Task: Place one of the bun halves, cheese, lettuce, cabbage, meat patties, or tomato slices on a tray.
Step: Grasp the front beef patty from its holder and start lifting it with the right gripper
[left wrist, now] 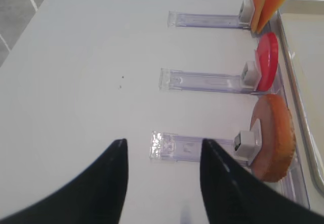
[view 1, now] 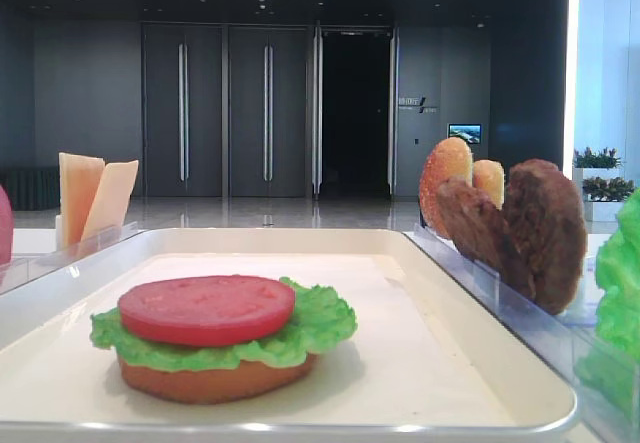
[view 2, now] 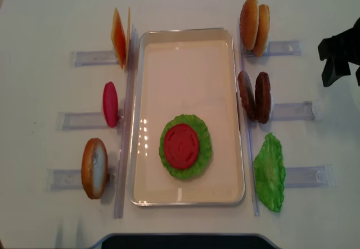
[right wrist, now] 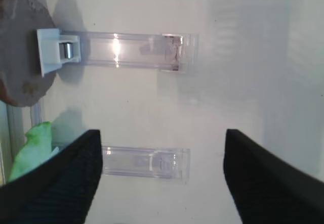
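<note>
the meat patties (view 2: 254, 97) stand on edge right of the tray (view 2: 188, 195), looking stiff and grainy; pinch one across its faces. right gripper (right wrist: 162, 178) spread wide, empty; left gripper (left wrist: 162, 183) parted, holding nothing.

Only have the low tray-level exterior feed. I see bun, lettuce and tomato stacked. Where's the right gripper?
Observer: Off to the right of the tray, out beyond the meat patties. The right gripper has its fingers apart over the white table and holds nothing.
Operator: Left one?
Observer: The left gripper hovers over the outer end of a clear rack, fingers apart, nothing between them.
Operator: What's in that rack?
Observer: A bun half, standing on edge just outside the tray's left rim.
</note>
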### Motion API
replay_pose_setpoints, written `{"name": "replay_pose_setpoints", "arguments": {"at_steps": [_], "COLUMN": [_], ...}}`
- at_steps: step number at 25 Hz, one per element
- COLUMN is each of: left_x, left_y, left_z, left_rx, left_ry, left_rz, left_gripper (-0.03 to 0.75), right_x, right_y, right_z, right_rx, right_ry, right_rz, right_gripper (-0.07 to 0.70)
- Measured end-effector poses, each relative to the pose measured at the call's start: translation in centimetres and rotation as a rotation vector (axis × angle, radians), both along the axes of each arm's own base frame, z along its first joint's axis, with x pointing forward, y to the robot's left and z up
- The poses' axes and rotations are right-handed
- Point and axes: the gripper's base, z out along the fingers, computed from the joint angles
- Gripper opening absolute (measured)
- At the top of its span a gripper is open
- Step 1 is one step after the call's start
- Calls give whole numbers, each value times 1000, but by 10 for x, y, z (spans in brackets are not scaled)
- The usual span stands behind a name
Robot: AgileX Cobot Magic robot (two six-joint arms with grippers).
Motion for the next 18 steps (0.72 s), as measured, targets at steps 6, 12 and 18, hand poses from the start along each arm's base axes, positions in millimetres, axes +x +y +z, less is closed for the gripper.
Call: {"name": "replay_pose_setpoints", "arguments": {"at_steps": [6, 12, 18], "left_x": [0, 0, 0], "left_y": [0, 0, 0], "left_z": [0, 0, 0], "left_rx": [0, 0, 0], "left_ry": [0, 0, 0], "left_rz": [0, 0, 0], "left_gripper": [340, 339, 323], "right_x": [5, 2, -5], "right_y": [1, 25, 72], "right_z": [7, 9, 23], "right_rx": [7, 22, 30], "right_ry": [-17, -7, -55], "right_rz": [-42, -63, -42], "right_gripper": [509, 509, 509]}}
